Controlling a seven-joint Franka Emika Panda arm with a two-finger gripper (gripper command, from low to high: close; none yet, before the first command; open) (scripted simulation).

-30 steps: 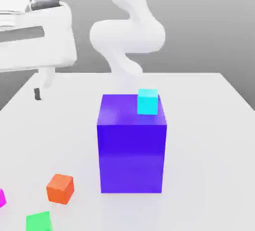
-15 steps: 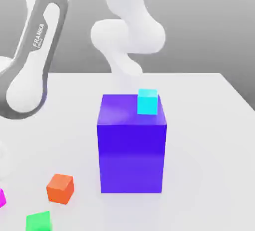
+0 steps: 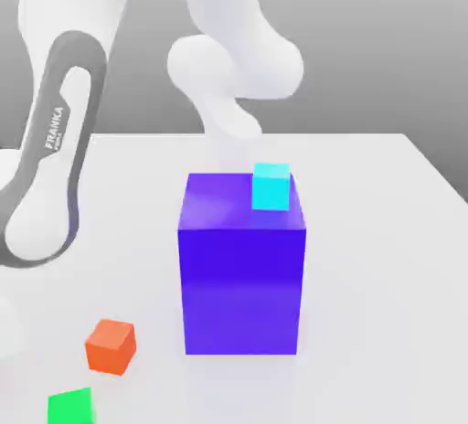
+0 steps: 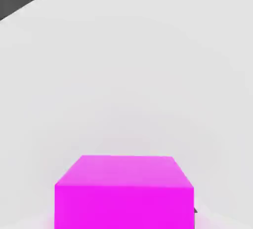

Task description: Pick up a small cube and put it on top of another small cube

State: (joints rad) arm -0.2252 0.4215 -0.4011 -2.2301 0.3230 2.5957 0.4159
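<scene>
My arm (image 3: pixel 55 139) runs down the exterior view's left and leaves the picture at the lower left edge, so my hand is cut off there and I cannot point to my gripper in either view. My fingers are not drawn in as tight as they go. The hand view has the magenta cube (image 4: pixel 123 191) right up close, its lower part cut by the picture's border, with a sliver of something dark at one lower corner that I cannot make out. Whether my fingers actually grip that cube I cannot tell; no finger surface shows against it.

The magenta cube sits square to my hand camera, one flat face towards it and the top face level; being a cube, it has no long axis to speak of. It rests on the white table (image 4: pixel 148 75).

In the exterior view the cyan cube (image 3: pixel 271 185) stands upright on the top of the big blue block (image 3: pixel 241 267), at its back corner on the exterior view's right. The orange cube (image 3: pixel 111 346) lies on the table near the block's lower left, slightly turned. The green cube (image 3: pixel 71 407) lies just below it, partly cut off by the picture's bottom edge.
</scene>
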